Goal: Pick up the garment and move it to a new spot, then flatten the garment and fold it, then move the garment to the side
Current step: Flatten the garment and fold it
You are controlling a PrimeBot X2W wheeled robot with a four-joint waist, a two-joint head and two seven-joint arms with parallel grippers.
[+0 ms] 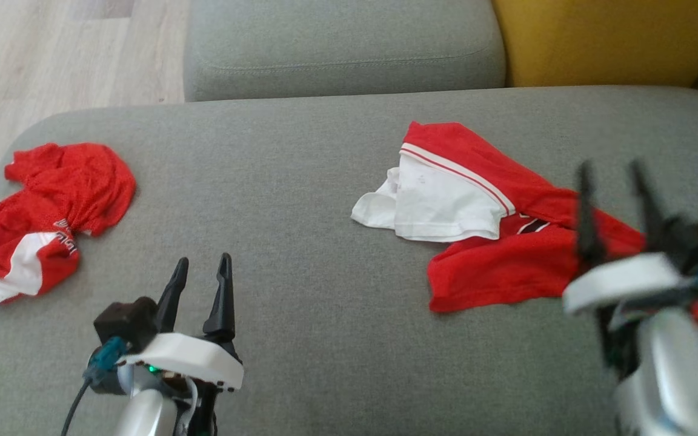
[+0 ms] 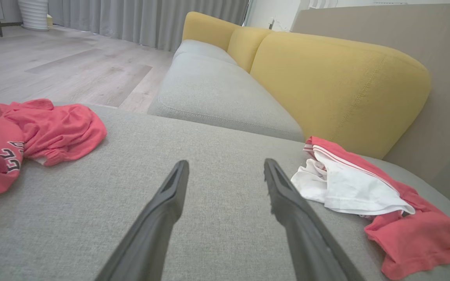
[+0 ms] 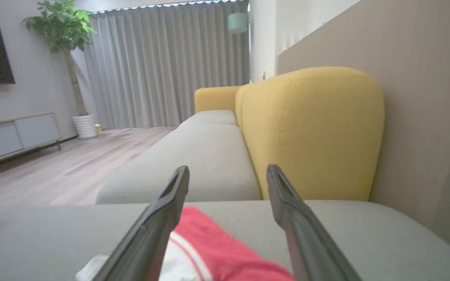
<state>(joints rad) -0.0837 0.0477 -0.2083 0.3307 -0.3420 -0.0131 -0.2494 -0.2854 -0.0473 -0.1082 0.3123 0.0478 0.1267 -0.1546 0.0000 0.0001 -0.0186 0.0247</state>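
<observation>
The red-and-white garment (image 1: pixel 488 242) lies rumpled on the right half of the grey sofa seat (image 1: pixel 300 181). Its long axis runs from the far left down to the near right. The right gripper (image 1: pixel 611 175) is much the nearer, poised at the garment's near-right end with fingers spread wide and nothing between them. It is blurred, so it may be just above the cloth rather than touching it. The left gripper (image 1: pixel 203 266), equally open and empty, sits well apart, over bare seat. A second red garment (image 1: pixel 52 206) lies bunched at the far left edge. Yellow backrests (image 1: pixel 603 36) rise behind, with pale wood floor (image 1: pixel 52 54) to the left.
</observation>
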